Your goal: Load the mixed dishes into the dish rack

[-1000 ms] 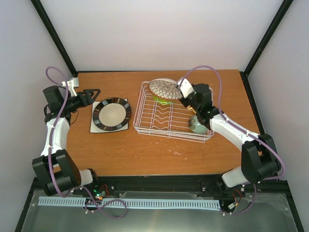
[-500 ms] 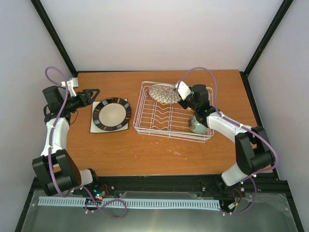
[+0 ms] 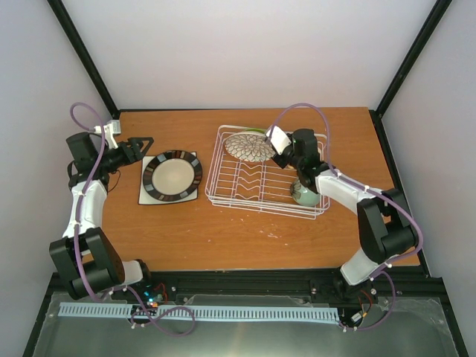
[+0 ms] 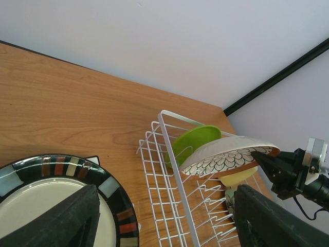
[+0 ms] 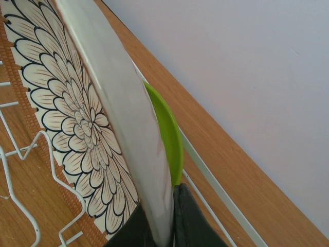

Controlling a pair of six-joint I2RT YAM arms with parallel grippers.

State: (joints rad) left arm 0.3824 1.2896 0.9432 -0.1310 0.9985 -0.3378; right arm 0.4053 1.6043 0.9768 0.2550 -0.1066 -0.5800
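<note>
Right pincer (image 3: 277, 151): jaws clamped together on the rim of the petal plate (image 3: 251, 146). The plate extended leftward from the jaws, tilted, over the far end of the rack (image 3: 211, 172). In the right wrist view its patterned front faced left and its rim ran down between the dark fingers (image 5: 193, 221). Whether its lower edge touched the wires could not be determined.

A lime plate (image 3: 256, 132) stood on edge in the rack just behind the petal plate, towards the far wall. A mint bowl (image 3: 303, 195) sat at the rack's near right corner, below the right arm.

Left pincer (image 3: 141, 144): jaws apart, holding nothing, well left of the rack. It was above the table beside the dark-rimmed plate (image 3: 172, 175), which lay on the square plate (image 3: 146, 195).
</note>
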